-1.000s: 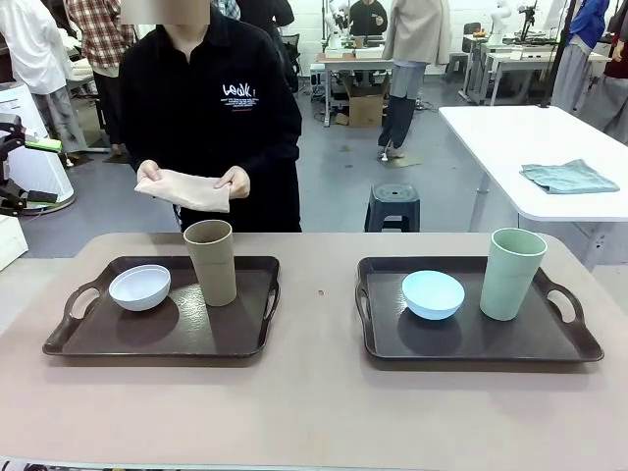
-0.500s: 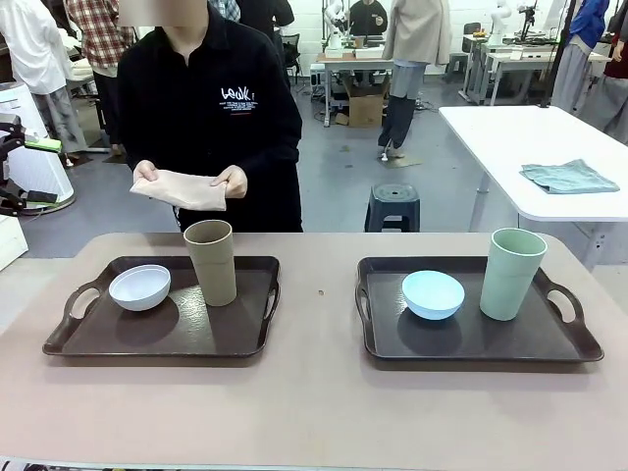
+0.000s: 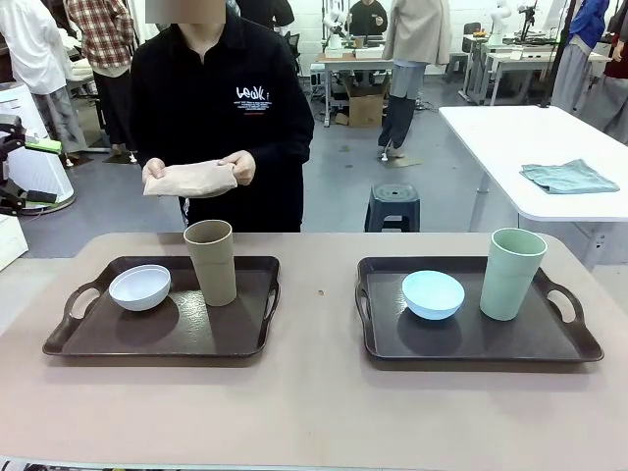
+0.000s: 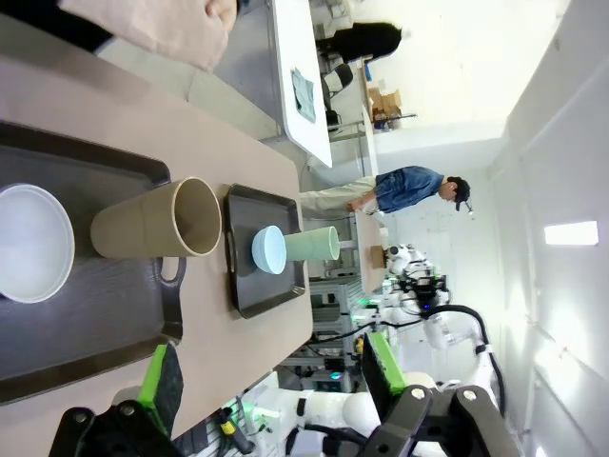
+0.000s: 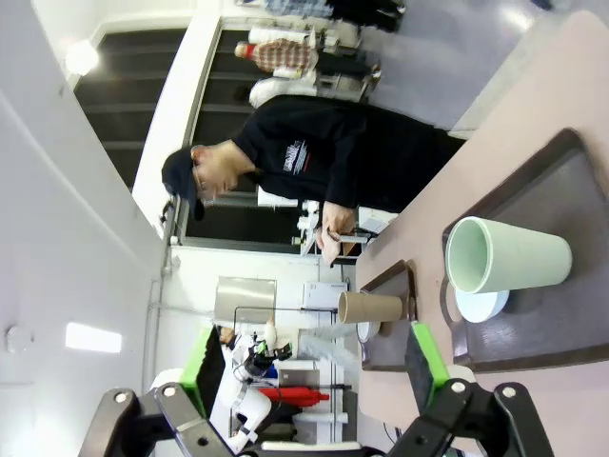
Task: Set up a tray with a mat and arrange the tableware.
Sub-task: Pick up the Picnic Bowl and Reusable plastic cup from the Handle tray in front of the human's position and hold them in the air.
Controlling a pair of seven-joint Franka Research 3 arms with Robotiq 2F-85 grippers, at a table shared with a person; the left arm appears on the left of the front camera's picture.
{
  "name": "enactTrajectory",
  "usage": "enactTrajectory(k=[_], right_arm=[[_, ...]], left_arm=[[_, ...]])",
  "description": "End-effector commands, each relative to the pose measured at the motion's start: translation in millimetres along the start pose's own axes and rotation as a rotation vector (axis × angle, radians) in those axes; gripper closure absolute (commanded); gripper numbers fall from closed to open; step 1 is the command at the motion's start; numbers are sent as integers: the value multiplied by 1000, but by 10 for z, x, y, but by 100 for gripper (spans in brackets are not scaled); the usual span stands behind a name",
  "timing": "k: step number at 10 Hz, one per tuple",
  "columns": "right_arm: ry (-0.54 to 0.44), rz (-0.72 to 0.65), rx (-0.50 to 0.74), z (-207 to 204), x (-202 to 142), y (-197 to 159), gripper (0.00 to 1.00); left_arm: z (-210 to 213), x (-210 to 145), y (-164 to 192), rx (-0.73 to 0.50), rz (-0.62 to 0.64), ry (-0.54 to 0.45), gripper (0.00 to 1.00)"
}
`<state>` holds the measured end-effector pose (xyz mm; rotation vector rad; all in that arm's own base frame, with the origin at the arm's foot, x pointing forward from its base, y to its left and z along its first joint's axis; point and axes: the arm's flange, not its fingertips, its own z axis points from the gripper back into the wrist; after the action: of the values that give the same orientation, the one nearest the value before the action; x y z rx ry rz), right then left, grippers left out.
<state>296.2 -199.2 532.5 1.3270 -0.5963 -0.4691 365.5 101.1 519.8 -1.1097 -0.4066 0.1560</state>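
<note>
Tan mat [image 3: 189, 180] noted in person's hands [image 3: 238, 167] beyond far edge of table [image 3: 314, 412], behind left tray [image 3: 137, 334], nearer left pincer [image 4: 266, 367] than right pincer [image 5: 314, 357]. Found both spread, empty.

View rolled sideways. Right claw [image 5: 314, 376] at bottom edge, green pads [image 5: 425, 367] spread wide, nothing between them. Right of frame: pale green cup [image 5: 509, 255] on near dark tray [image 5: 561, 190], light blue bowl [image 5: 481, 307] just beside it. Centre: tan-brown cup [image 5: 371, 307] on far tray [image 5: 392, 278], white bowl [image 5: 365, 330] close by, partly hidden. Upper centre: person in black [image 5: 352, 157] behind pinkish table [image 5: 561, 76], holding tan mat [image 5: 333, 249].
</note>
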Motion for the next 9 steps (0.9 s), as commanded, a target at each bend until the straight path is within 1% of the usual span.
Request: enactTrajectory(k=[1,2,3,4,5,6,8,9], right_arm=[[45,343,33,-461,-100,746,0],[56,571,17,-844,-242,1226,0],[51,768,1,-1295,-412,1560,0],[26,1010,-73,-1783,-589,1698,0],[60,1295,-156,-2312,-798,1626,0],[167,635,-13,-1370,-712,1799,0],[167,635,-13,-1370,-712,1799,0],[189,759,-43,-1824,-904,1911,0]], left_arm=[[108,-39,-407,318,-269,-6,0],[147,-41,-713,430,-364,39,0],[153,-27,-936,576,-463,74,0],[99,-7,-1081,700,-532,121,0],[9,71,-1157,827,-616,108,0],[151,-40,-1060,509,-433,95,0],[151,-40,-1060,509,-433,95,0],[151,-40,-1060,509,-433,95,0]])
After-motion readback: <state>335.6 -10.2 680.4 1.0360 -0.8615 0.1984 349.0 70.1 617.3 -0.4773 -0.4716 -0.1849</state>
